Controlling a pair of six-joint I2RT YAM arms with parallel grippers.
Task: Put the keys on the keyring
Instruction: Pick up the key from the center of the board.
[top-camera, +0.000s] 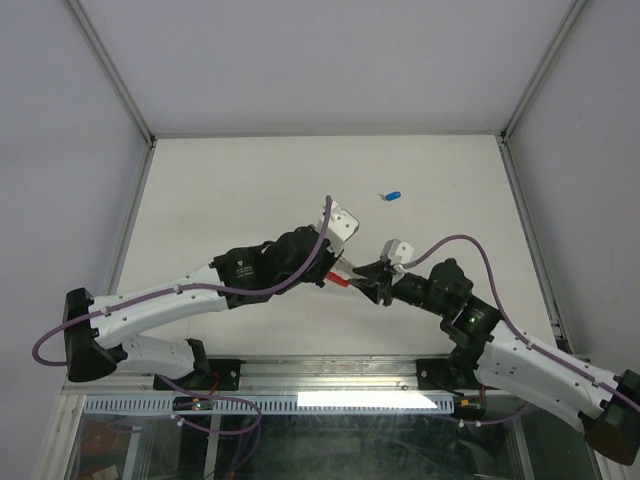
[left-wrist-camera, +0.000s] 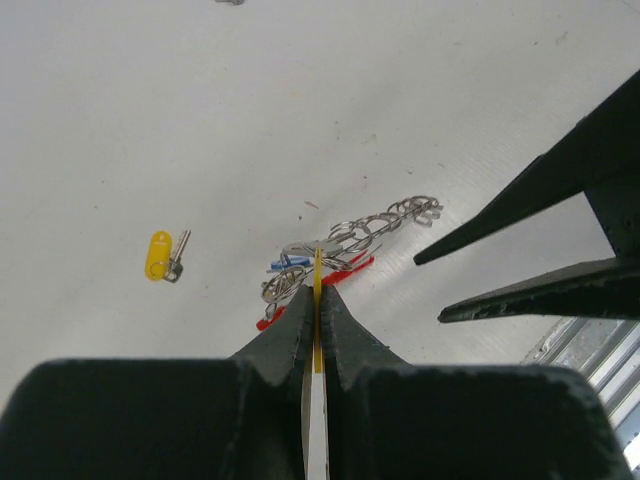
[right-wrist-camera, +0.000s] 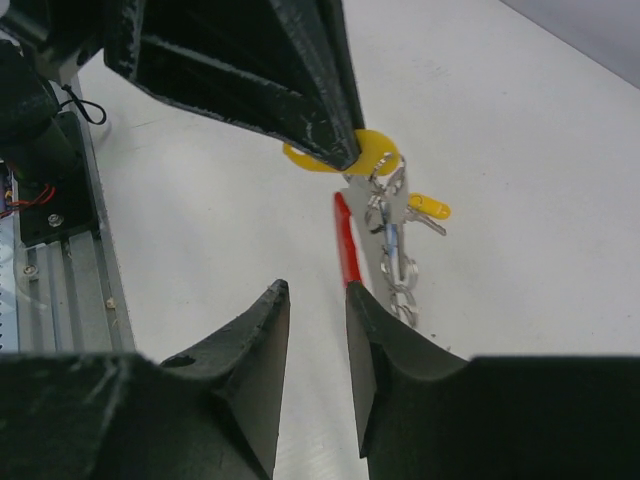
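Two hands were crowded over the keyring (left-wrist-camera: 372, 224), which hung above the worktop (top-camera: 250, 180) from the left hand (left-wrist-camera: 318, 285). That left hand was pinched tight on a yellow fob (right-wrist-camera: 372, 152), the rings hanging below it. Facing it, the right hand (right-wrist-camera: 315, 292) was closing, about a quarter open, with nothing in it, the red strip (right-wrist-camera: 347, 250) just past its fingertips. A yellow key (left-wrist-camera: 160, 256) lay off to the left hand's left, well apart from the bunch. There was a blue bit (left-wrist-camera: 288, 264) among the rings, maybe another key, too small to tell.
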